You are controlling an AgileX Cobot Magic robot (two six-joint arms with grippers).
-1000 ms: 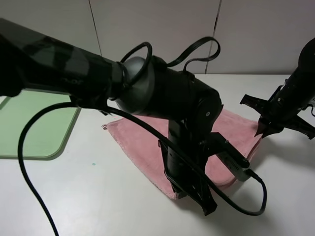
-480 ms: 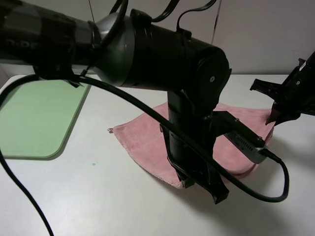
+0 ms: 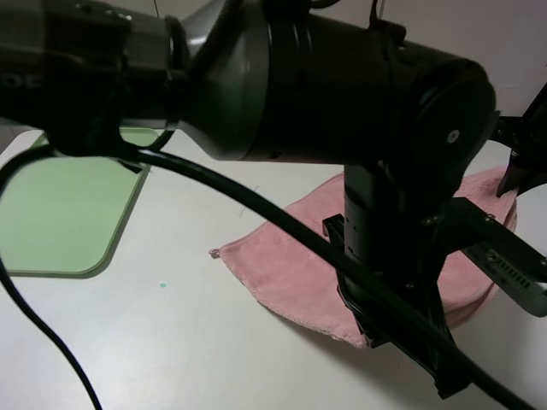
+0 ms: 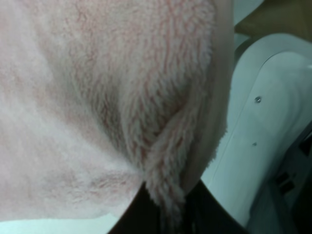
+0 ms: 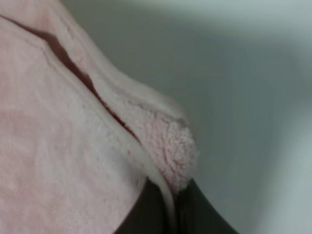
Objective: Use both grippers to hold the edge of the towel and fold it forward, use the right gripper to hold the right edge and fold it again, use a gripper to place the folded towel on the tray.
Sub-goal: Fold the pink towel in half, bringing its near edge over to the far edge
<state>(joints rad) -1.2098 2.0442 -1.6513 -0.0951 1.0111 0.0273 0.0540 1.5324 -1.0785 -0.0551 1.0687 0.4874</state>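
The pink fluffy towel (image 3: 286, 273) lies on the white table, partly hidden behind my big left arm. At the towel's near corner my left gripper (image 3: 369, 335) is shut on the edge; the left wrist view shows the pile of the towel (image 4: 97, 97) bunched between the black fingers of that gripper (image 4: 168, 222). My right gripper (image 3: 511, 184) pinches the towel's right corner at the far right. In the right wrist view the right gripper (image 5: 173, 214) is shut on the stitched hem (image 5: 165, 187), with two layers showing. The pale green tray (image 3: 60, 213) sits at the left.
My left arm and its black cable (image 3: 34, 333) fill much of the high view and hide the towel's middle. Bare white table (image 3: 171, 342) lies between tray and towel. A white machine housing (image 4: 263, 136) shows beside the towel in the left wrist view.
Both grippers have moved right, dragging the towel with them; its left corner slid right and nearer. My left arm has come closer to the camera and now covers more of the view.
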